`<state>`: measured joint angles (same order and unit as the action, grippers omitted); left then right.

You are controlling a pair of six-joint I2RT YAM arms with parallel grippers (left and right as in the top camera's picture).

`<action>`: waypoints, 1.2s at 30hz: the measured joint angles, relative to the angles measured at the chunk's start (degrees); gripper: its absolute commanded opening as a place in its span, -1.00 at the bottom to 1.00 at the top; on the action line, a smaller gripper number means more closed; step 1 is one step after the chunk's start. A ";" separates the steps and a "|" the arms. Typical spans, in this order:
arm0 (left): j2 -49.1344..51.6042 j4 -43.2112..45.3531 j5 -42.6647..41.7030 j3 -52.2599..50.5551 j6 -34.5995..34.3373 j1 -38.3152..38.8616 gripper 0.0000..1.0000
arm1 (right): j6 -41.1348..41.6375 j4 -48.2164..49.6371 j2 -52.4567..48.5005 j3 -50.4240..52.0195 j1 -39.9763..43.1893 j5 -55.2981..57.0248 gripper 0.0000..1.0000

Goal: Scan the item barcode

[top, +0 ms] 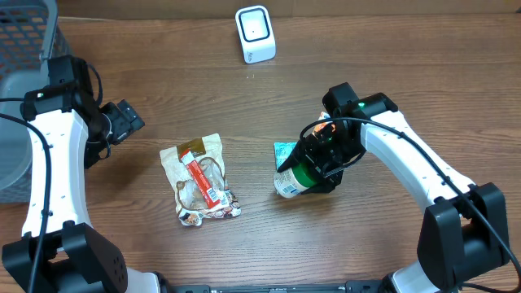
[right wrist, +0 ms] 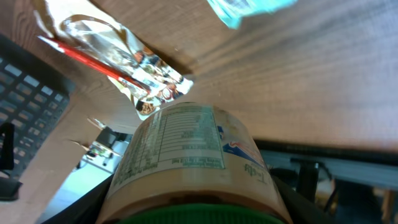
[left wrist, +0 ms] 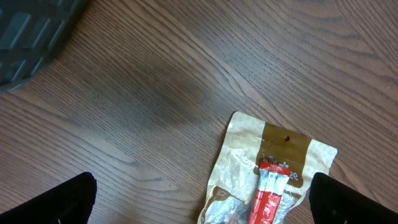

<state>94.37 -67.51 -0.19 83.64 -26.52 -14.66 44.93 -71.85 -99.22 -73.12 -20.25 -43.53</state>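
Note:
A jar (top: pixel 290 182) with a pale label and a green lid lies tilted in my right gripper (top: pixel 319 167), base pointing to the lower left. In the right wrist view the jar (right wrist: pixel 186 149) fills the space between the fingers, its printed nutrition label facing the camera, and my right gripper (right wrist: pixel 194 208) is shut on it just below the lid. A white barcode scanner (top: pixel 255 34) stands at the table's far edge. My left gripper (top: pixel 129 120) hangs open at the left, its fingers (left wrist: pixel 62 200) wide apart with nothing between them.
A tan snack pouch (top: pixel 199 179) with a red stick pack lies mid-table, partly under my left gripper (left wrist: pixel 202 208) in the left wrist view, where the pouch (left wrist: pixel 267 165) shows. A teal packet (top: pixel 284 150) lies beside the jar. A grey basket (top: pixel 20 49) stands far left.

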 measured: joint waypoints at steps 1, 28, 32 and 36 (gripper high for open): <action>0.00 -0.02 0.00 0.00 0.00 0.00 1.00 | 0.59 -0.39 0.00 0.00 0.00 -0.48 -0.93; 0.00 0.02 0.00 0.00 0.02 0.00 0.99 | 3.10 0.83 0.00 0.00 0.00 -12.85 -0.92; 0.00 0.02 0.00 0.00 0.02 0.00 1.00 | 3.10 1.22 0.00 0.00 0.00 -12.85 -0.93; 0.00 0.02 0.00 0.00 0.02 0.00 0.99 | 3.34 1.22 0.00 0.00 0.00 -12.85 -0.93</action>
<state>94.37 -67.48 -0.19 83.64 -26.50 -14.66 48.27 -70.63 -99.22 -73.12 -20.25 -56.38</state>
